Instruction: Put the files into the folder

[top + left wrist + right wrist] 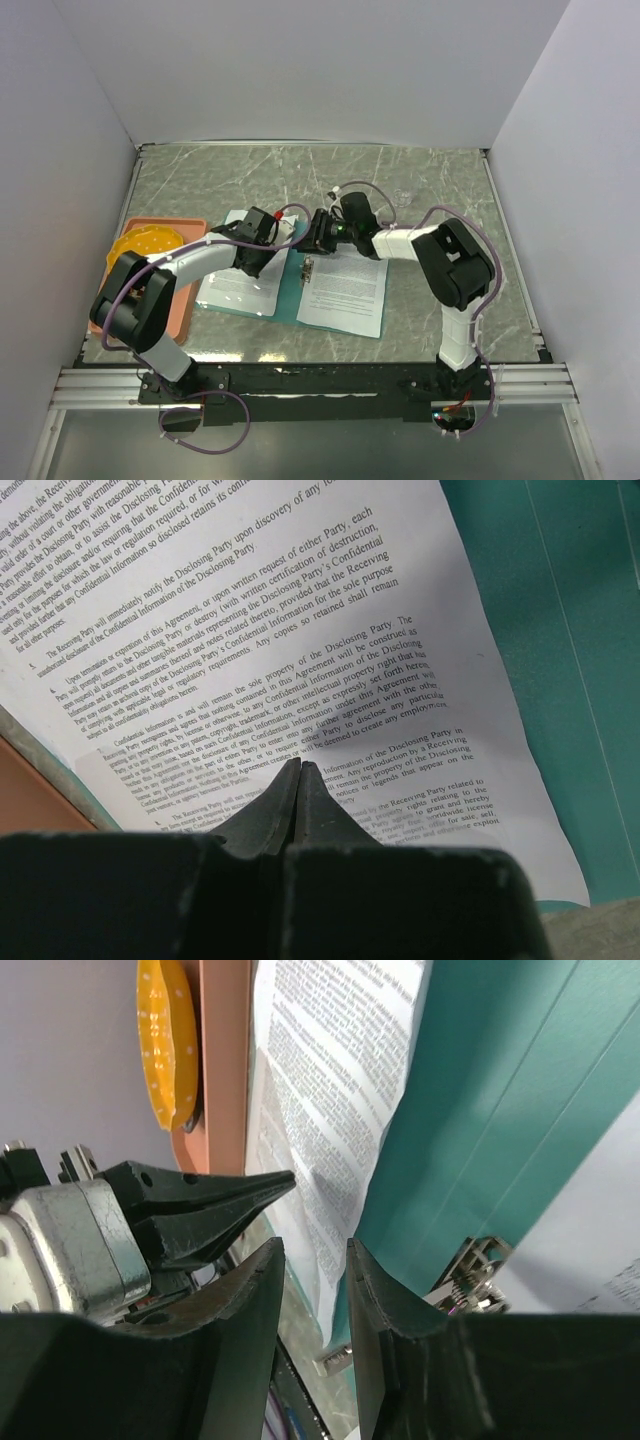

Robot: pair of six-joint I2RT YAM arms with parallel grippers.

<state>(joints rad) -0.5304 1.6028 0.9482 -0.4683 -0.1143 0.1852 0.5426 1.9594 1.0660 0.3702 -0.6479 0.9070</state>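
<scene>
The teal folder (289,290) lies open on the table, its metal clip (308,268) at the spine. One printed sheet of the files (238,286) lies on its left half and another (345,291) on its right half. My left gripper (270,240) is shut, its tips down at the left sheet (300,630) with nothing seen between the jaws (300,766). My right gripper (314,236) is open just right of it, above the spine. In the right wrist view its jaws (315,1252) frame the sheet's edge (330,1090), the teal cover (500,1090) and the clip (470,1272).
A salmon-orange tray (190,290) with a yellow perforated dish (148,245) stands at the far left, close to the left sheet's side. White walls close the table on three sides. The two grippers are very close together over the folder.
</scene>
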